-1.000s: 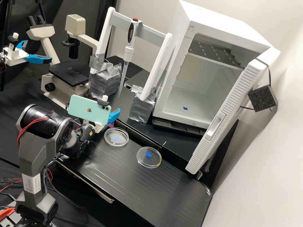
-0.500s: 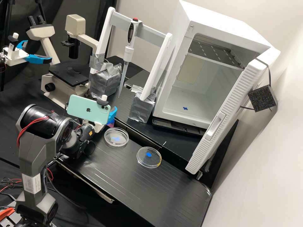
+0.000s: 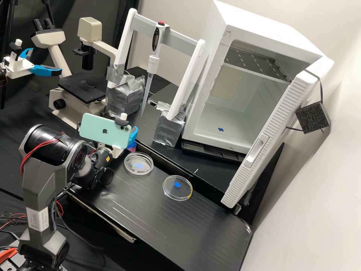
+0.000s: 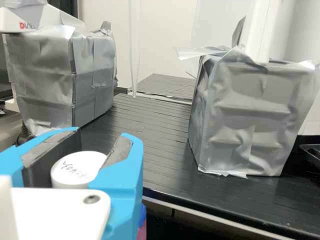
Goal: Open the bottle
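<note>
End effector (image 3: 133,137) clasping a white cap (image 4: 75,169), dark handwriting on its top, red print on white stand (image 4: 46,15)

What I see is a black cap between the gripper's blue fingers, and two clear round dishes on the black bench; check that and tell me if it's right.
One fault: the cap between the gripper's blue fingers is white, as the wrist view shows. The two clear round dishes are on the black bench.
</note>
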